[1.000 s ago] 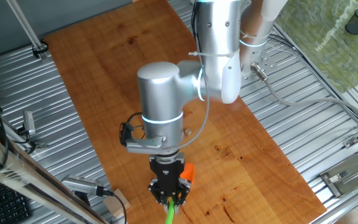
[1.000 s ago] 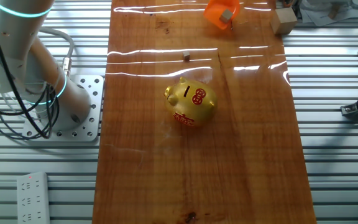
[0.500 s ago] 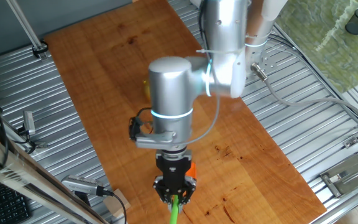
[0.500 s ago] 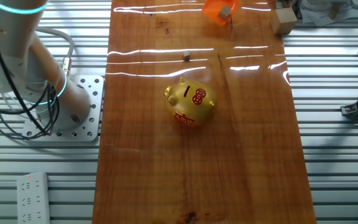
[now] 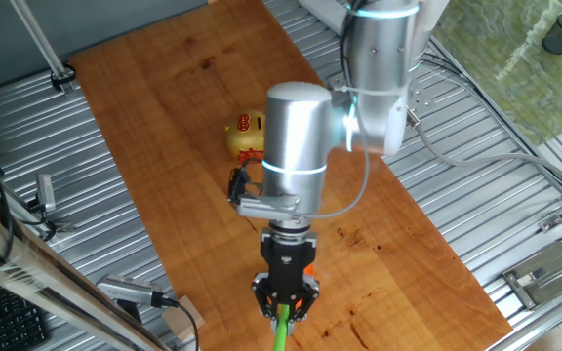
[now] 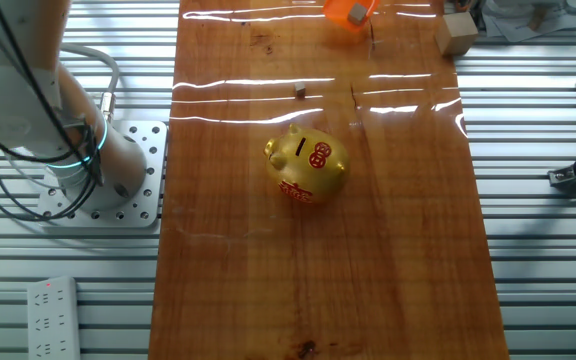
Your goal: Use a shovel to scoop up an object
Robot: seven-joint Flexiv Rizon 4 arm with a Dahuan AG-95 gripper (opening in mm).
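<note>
A long wooden board (image 6: 408, 250) with a reddish, glossy grain is laid over a ribbed metal tabletop (image 6: 538, 250). Bright streaks of overhead light are reflected at the board's far end in the other fixed view. A white power strip (image 6: 53, 318) and a perforated metal mounting plate (image 6: 138, 200) are seen left of the board.

Other fixed view: pig figurine (image 6: 306, 165) stands mid-frame on the surface (image 6: 388, 250). A small bit (image 6: 300, 93) lies above it, apart. Shovel (image 6: 349, 12) blade sits at the top edge, centre-right, carrying the object (image 6: 357, 14). A block (image 6: 457, 32) rests upper right. Robot base (image 6: 108, 170) stands left of the surface.
</note>
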